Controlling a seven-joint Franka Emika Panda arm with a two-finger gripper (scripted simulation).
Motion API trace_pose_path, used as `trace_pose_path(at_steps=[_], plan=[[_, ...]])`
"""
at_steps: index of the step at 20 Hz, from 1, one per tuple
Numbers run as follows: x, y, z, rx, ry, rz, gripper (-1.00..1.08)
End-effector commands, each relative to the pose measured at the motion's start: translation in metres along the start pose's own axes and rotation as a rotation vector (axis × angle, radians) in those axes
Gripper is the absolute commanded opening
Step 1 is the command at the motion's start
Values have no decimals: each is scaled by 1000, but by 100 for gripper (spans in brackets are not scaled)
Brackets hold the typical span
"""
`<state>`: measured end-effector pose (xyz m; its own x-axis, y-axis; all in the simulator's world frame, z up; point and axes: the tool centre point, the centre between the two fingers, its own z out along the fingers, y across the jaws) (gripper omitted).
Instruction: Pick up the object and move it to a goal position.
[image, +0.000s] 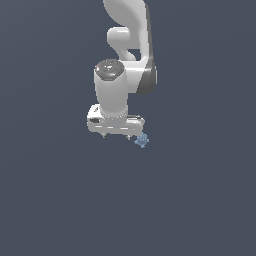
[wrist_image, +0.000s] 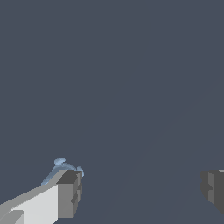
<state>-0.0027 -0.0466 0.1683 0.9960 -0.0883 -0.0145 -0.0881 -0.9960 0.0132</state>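
Note:
The object (image: 142, 140) is a tiny light-blue knobbly lump on the dark grey floor. In the exterior view it lies just past the gripper's edge on the exterior view's right, slightly below it. My white gripper (image: 116, 135) hangs from the arm, pointing down. In the wrist view the fingers stand wide apart with nothing between them, so the gripper (wrist_image: 141, 189) is open. The object (wrist_image: 61, 166) peeks out from behind one grey fingertip (wrist_image: 69, 194), outside the gap, partly hidden by that finger. The other fingertip (wrist_image: 213, 188) is far from it.
The dark grey floor (image: 200, 200) fills both views. The white arm (image: 127, 45) rises above the gripper in the exterior view. No other objects or goal marker show.

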Motion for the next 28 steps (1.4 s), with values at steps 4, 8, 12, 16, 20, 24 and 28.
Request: trace_pose_path(at_steps=[4, 8, 12, 16, 20, 24, 28], plan=[[0, 2, 0, 0, -1, 5, 100], [-2, -2, 3, 0, -1, 19, 100], [-6, -10, 8, 2, 0, 49, 100], [-12, -22, 15, 4, 2, 93, 100], [-21, -38, 25, 6, 3, 152, 100], [-33, -56, 37, 9, 5, 225, 100], [-46, -74, 49, 11, 7, 300, 100]])
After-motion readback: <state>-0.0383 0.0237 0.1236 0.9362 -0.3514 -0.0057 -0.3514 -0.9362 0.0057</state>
